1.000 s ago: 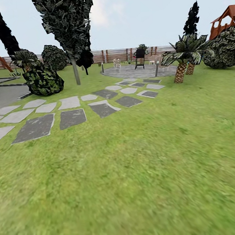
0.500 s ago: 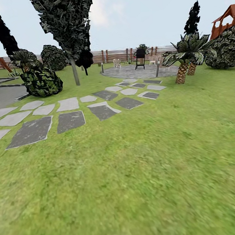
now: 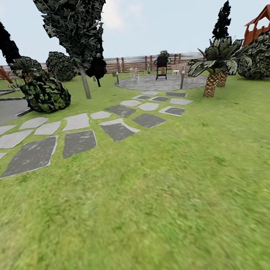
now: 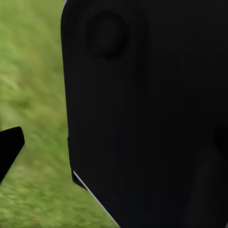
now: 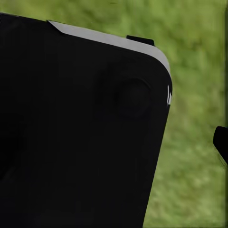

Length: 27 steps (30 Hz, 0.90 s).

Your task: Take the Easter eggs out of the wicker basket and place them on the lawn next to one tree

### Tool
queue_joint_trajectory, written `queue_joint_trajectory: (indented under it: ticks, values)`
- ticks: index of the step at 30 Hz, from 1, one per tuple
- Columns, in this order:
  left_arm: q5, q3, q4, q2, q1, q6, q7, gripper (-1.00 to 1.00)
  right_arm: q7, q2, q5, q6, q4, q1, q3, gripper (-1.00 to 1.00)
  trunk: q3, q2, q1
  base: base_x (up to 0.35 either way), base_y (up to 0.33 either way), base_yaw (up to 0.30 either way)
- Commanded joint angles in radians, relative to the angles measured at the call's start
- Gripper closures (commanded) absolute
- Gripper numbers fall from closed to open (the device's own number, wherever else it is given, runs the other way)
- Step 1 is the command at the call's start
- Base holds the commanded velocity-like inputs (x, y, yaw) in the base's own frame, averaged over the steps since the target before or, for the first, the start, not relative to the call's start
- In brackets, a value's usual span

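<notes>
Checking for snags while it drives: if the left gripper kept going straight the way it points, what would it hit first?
Probably the lawn: blurred grass lies beyond the dark robot body. Depth there is unclear.

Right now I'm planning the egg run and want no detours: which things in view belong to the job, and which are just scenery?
Job:
lawn
tree, pale straight trunk

Scenery:
stepping stones
patio
grill
palm
bush
fence

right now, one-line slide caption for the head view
Stepping-stone path crossing the lawn toward a round paved patio, grey-trunked tree left, palm right.
</notes>
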Motion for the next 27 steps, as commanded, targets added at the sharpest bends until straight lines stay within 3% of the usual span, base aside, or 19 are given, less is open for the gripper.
queue_joint_trajectory:
  ticks: [1,27]
  values:
    - [0.001,0.000,0.000,0.000,0.000,-0.001,0.000,-1.00,0.000,0.000,0.004,-0.003,0.001,-0.001,0.003,-1.00,-0.001,0.000,0.001,0.339,0.000,0.000]
    - [0.001,0.000,0.000,0.000,0.000,-0.001,0.000,-1.00,0.000,0.000,0.008,0.000,0.001,0.000,0.003,-1.00,-0.001,0.000,0.001,0.339,0.000,0.000]
